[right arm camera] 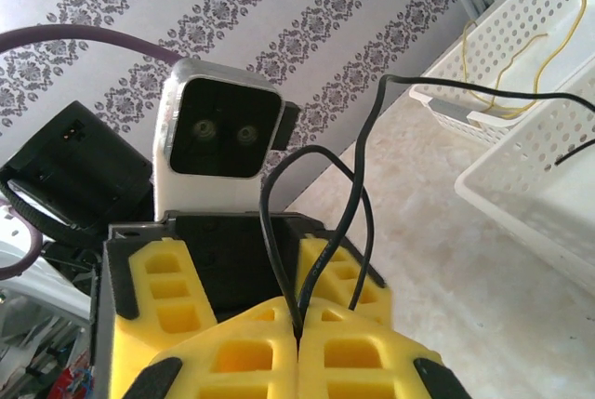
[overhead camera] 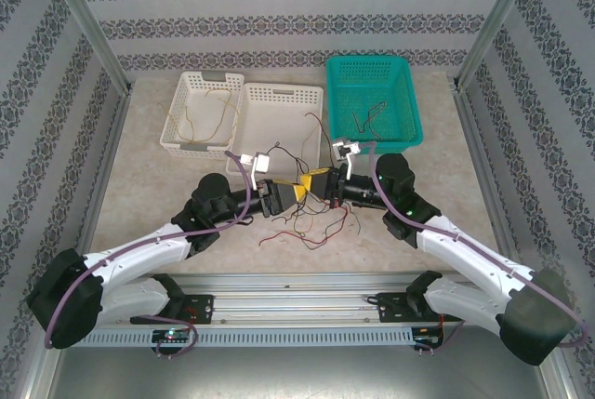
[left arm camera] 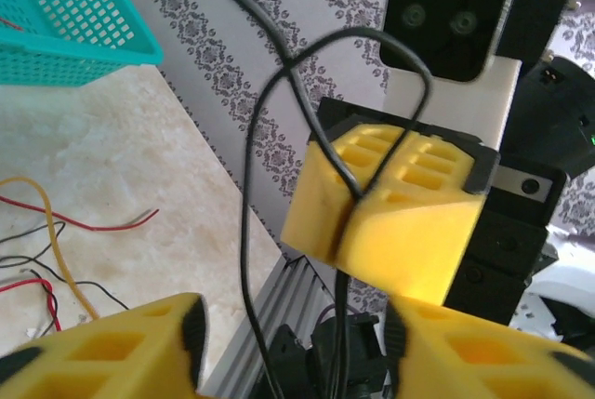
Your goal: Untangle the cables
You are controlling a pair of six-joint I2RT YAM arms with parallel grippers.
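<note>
We see a lab test booth: wallpapered panels point(overhead camera: 297, 18) on metal posts point(overhead camera: 85, 18) enclose a tabletop point(overhead camera: 158, 194) with bolted-on robot arms point(overhead camera: 139, 255).

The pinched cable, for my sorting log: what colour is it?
The cable is black; right wrist view shows it best.

Left claw point(left arm camera: 293, 348) spread, facing right claw point(right arm camera: 297, 336) clamped shut.

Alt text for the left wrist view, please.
The right gripper, yellow fingers shut on a looping black cable, faces the camera. The left gripper is open at the bottom edge. Loose red, black and yellow cables lie on the table left, near a teal basket.
</note>
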